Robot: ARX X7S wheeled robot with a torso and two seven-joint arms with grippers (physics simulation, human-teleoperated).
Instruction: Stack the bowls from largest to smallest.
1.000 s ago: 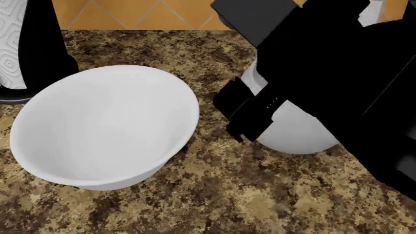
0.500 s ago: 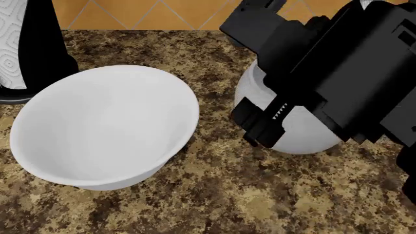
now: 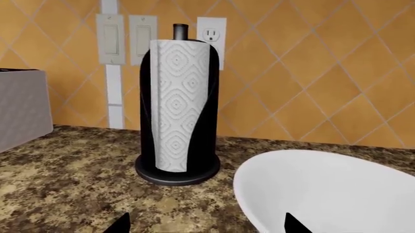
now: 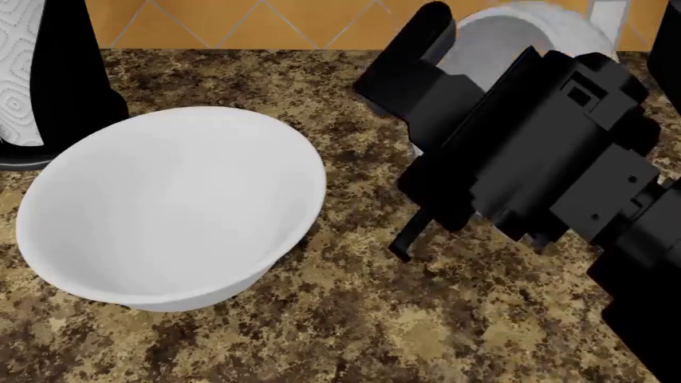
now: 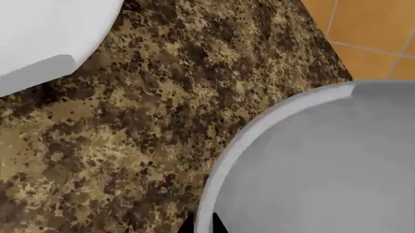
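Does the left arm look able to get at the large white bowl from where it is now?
Probably yes. In the left wrist view the large white bowl sits just ahead of the left tool, with bare countertop between; the paper towel holder stands off to one side, not in the path.

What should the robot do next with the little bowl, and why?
Probably carry the smaller bowl over above the large bowl. The right end effector seems to grip it by the rim, and the large bowl sits upright and empty to its left.
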